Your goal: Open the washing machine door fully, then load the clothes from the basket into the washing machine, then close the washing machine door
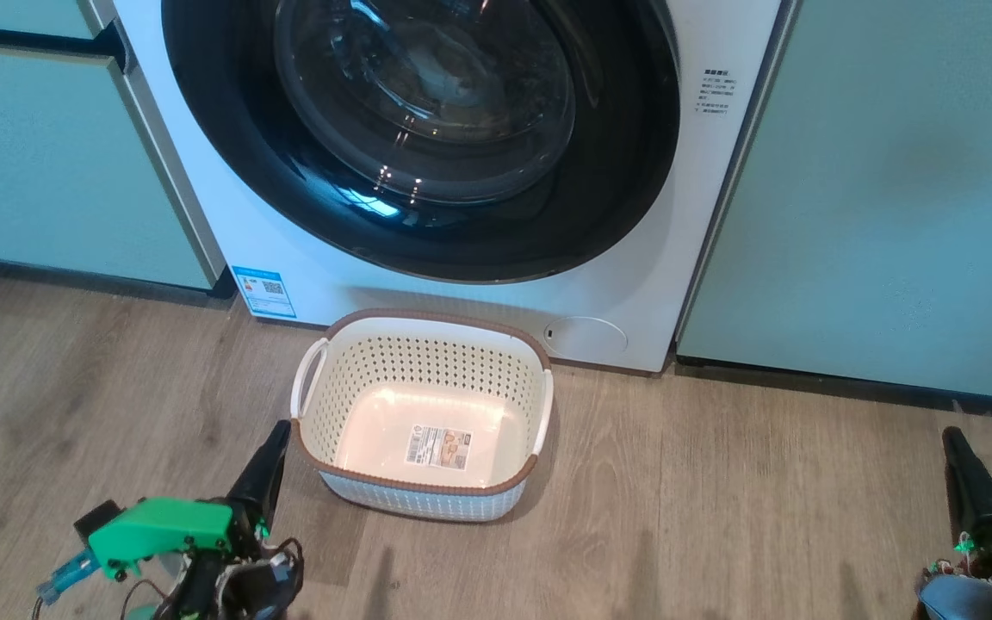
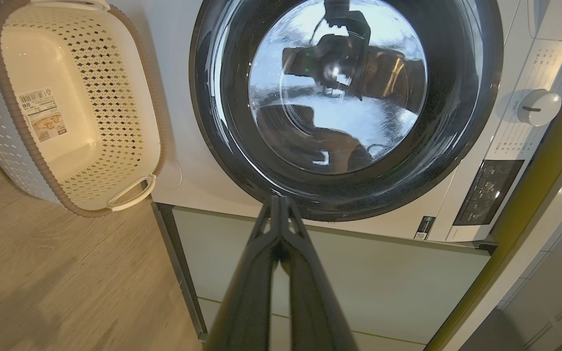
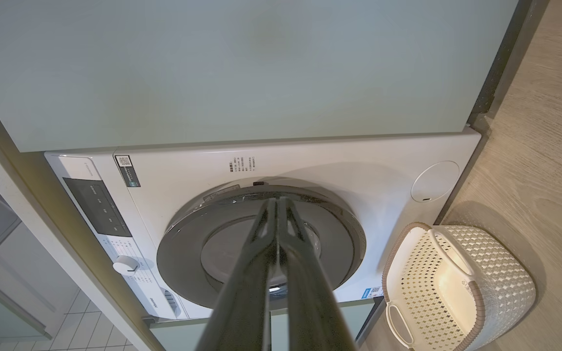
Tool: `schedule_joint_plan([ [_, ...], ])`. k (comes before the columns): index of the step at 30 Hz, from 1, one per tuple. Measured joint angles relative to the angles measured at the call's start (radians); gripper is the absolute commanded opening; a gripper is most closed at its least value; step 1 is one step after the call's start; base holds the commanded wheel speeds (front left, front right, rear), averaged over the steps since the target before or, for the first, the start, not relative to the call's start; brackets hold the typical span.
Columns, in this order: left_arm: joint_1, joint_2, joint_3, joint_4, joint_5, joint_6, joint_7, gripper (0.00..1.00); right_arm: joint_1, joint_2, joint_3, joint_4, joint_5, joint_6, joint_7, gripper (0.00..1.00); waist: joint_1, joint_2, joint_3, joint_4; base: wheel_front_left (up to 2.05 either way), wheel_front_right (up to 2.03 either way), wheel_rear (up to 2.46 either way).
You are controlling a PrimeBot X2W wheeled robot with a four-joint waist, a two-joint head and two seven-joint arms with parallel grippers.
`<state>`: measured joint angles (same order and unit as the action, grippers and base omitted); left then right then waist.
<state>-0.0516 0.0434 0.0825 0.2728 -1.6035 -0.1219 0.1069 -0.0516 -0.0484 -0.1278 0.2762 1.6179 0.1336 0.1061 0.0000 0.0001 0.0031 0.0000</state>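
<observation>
Jaws on both arms are pressed together and hold nothing. The left gripper (image 1: 277, 435) hangs low, just beside the near left corner of the small cream perforated plastic basket (image 1: 427, 366). The right gripper (image 1: 951, 437) is well off to the right, above the wooden floor (image 1: 720, 517). The large round glossy black washing machine door (image 1: 212, 129) with its bulging glass window sits slightly ajar on the big white front-loading washing machine (image 1: 634, 301), directly behind the basket, which holds only its label sticker. That door will likely feel stiff and weighty on its hinge, its gloss slippery, its glass best left alone. The rim's right edge, near the small dark notch (image 3: 259, 184), seems the place to pull.
</observation>
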Motion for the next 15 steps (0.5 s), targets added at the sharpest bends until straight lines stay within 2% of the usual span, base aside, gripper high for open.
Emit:
schedule_joint_plan([
  [15,0.000,0.000,0.000,0.000,0.000,0.000,0.000,0.00,0.000,0.001,0.000,0.000,0.000,0.000,0.000,0.00,0.0000,0.0000,0.000,0.000,0.00,0.00,0.00],
])
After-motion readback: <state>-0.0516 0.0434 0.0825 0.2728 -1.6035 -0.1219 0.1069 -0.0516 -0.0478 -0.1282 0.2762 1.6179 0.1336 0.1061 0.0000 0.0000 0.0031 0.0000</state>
